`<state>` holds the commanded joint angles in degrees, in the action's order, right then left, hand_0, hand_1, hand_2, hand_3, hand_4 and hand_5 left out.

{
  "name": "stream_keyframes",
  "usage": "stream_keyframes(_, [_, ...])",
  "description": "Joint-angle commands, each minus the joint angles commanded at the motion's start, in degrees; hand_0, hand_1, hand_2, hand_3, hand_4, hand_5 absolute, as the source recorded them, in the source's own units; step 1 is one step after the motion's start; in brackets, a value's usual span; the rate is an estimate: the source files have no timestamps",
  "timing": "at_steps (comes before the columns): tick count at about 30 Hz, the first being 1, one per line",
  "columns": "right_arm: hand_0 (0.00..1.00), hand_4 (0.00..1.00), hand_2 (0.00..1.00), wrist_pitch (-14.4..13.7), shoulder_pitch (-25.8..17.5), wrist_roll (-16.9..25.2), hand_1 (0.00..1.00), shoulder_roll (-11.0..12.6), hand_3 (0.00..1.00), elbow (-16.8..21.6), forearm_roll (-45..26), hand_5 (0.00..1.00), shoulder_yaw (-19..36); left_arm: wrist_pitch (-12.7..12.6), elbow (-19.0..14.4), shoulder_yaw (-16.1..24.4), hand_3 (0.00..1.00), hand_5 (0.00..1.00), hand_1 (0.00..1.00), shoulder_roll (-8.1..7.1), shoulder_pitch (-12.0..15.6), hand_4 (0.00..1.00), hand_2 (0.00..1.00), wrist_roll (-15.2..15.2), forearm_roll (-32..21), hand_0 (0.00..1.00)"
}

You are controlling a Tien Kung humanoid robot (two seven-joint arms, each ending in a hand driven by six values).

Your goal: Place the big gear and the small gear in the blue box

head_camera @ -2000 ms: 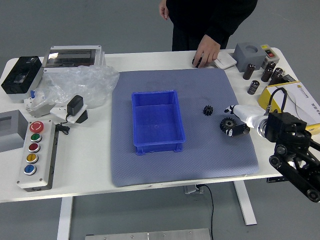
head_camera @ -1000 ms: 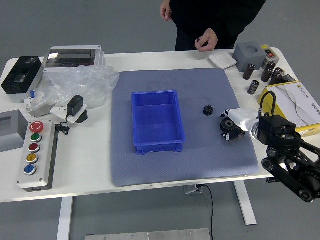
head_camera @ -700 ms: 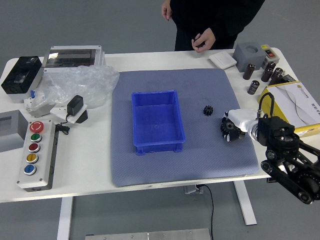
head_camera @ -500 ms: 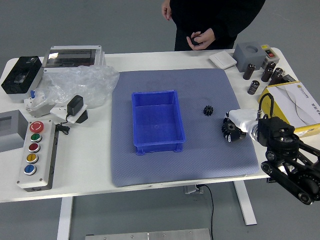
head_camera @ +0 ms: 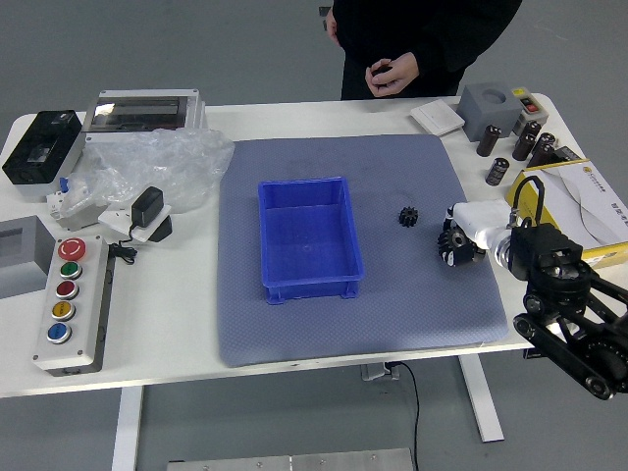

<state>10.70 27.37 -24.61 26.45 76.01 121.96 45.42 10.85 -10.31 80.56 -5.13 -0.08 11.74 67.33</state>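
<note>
Head view: white-backed black robot right hand right of centre, reaching in from right edge. Fingers curled around big black toothed gear, apparently gripping; gear partly hidden, lift off blue-grey mat impossible to judge. Hold across far and near edges, probably to trap the rim against sliding. Left arm out of view.

Small black toothed gear flat on mat, left of robot hand, not touching; likely spaced for a separate pick. Open blue plastic box upright near centre, neither gear inside; probably set there for a short sideways carry.

Top, right of centre: person's hand bent near dark clothing, maybe around something dark, too small to name. Person's second hand hanging at top edge. Both away from gears, presumably to leave room for robot.

Step in hand, by the look: big gear pick, neither placement done. Next: firm up hold, raise over box wall, move left, release inside. Risk: slip from shallow grip.
</note>
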Motion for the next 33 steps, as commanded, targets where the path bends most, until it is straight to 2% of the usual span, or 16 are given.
stream_keyframes(12, [0.324,0.551,0.422,-0.61,-0.05,-0.01,0.394,0.08,0.556,1.05,-0.21,0.209,1.05,-0.01,0.0,0.18,0.852,0.256,0.831,0.04,-0.02,0.683,0.825,-0.01,0.05,0.806])
stream_keyframes(20, [0.323,0.538,0.419,-0.69,-0.14,-0.33,0.39,0.27,0.551,3.15,0.03,0.192,2.35,-0.02,0.0,0.24,0.852,0.256,0.831,0.02,0.03,0.683,0.825,-0.02,0.05,0.806])
stream_keyframes(24, [0.325,0.529,0.417,-0.5,-0.14,-0.66,0.389,0.4,0.552,5.02,0.12,0.185,3.02,-0.03,0.0,0.29,0.852,0.255,0.831,0.01,0.02,0.683,0.825,-0.04,0.08,0.806])
stream_keyframes(33, [0.327,0.519,0.415,0.43,0.65,-1.78,0.388,0.29,0.552,12.39,0.18,0.182,3.74,-0.06,0.0,0.45,0.851,0.255,0.831,0.0,0.02,0.683,0.825,-0.06,0.2,0.806])
